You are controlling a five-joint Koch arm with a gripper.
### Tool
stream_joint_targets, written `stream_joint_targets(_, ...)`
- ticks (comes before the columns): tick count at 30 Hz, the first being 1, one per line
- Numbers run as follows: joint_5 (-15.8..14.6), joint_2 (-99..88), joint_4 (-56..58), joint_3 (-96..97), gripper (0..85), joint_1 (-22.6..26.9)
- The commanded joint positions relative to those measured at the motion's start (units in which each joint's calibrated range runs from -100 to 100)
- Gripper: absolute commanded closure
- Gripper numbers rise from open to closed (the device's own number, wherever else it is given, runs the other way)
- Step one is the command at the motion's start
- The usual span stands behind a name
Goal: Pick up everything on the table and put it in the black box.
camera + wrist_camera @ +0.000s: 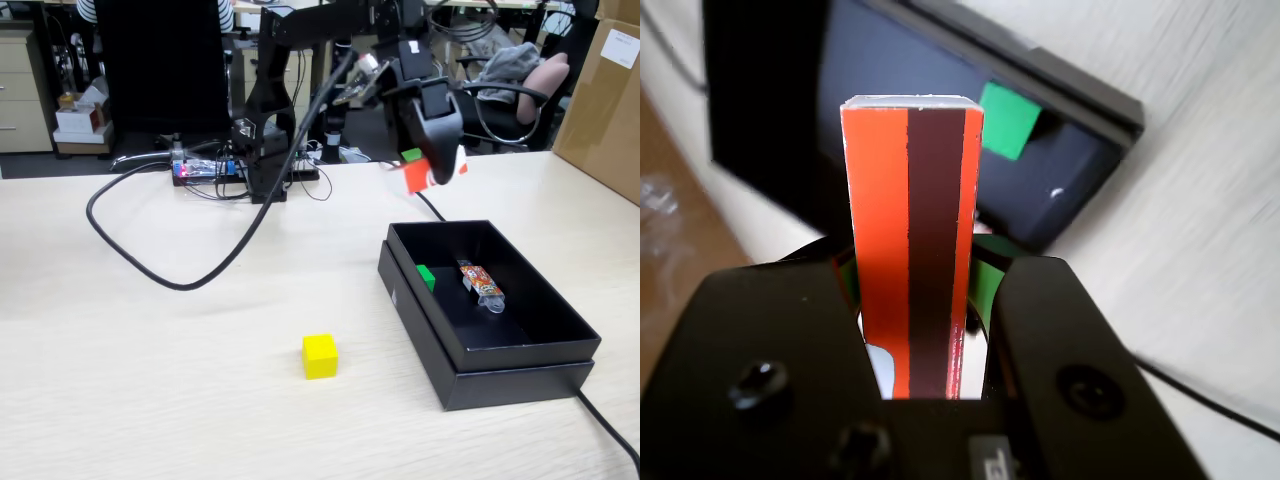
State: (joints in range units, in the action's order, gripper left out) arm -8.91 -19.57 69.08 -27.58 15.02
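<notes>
**A:** What are the fingers doing?

**B:** Pinching the red box. In the wrist view the two black plastic fingers press on its long sides, and it sticks out past them, orange-red with a dark stripe down the middle and a pale end face. In the fixed view the gripper hangs in the air beyond the far end of the black box, with the red box showing at its tip.

**A:** And the black box itself?

**B:** Shallow, matte cardboard, straight-walled, sitting inside its lid. A green cube lies on its floor against the left wall as the fixed view shows it, and a shiny wrapped packet lies near the middle. The rest of the floor, nearer the front wall, is bare.

**A:** What is outside it?

**B:** A yellow cube, sharp-edged, sits on the bench to the left of the black box, well apart from its wall with bare pale wood-grain all round. A thick black cable loops across the bench farther left. Another cable runs off from the black box's near right corner. A tan carton stands at the bench's right edge, well clear of the box.
</notes>
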Motion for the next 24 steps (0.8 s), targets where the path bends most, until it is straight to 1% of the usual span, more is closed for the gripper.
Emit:
stream_joint_targets(1, 0.0, 4.6, -2.5, -5.8, 75.4, -0.3)
stream_joint_targets(12, -1.2, 14.2, -6.9, -6.0, 75.3, -0.2)
stream_joint_targets(17, -2.1, 18.2, -8.4, -5.9, 75.4, 1.0)
stream_joint_targets(24, -2.8, 18.4, -8.6, -6.8, 75.4, 2.6)
